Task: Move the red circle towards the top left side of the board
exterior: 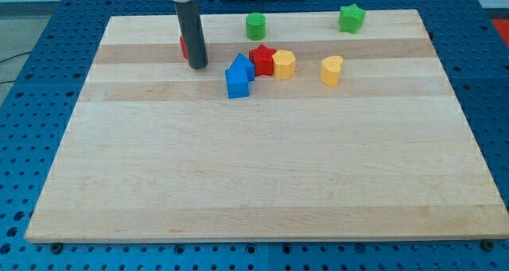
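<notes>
The red circle (183, 47) is mostly hidden behind my dark rod; only a red sliver shows at the rod's left edge, near the view's top left. My tip (198, 65) rests on the wooden board (254, 168) just below and right of the red circle, apparently touching it. To the tip's right lie two blue blocks (237, 79) close together, then a red star-like block (262, 60) and a yellow hexagon-like block (284, 63) side by side.
A yellow heart-like block (332, 69) lies further right. A green cylinder (255, 25) and a green star-like block (351, 17) sit near the board's top edge. A blue perforated table (32, 80) surrounds the board.
</notes>
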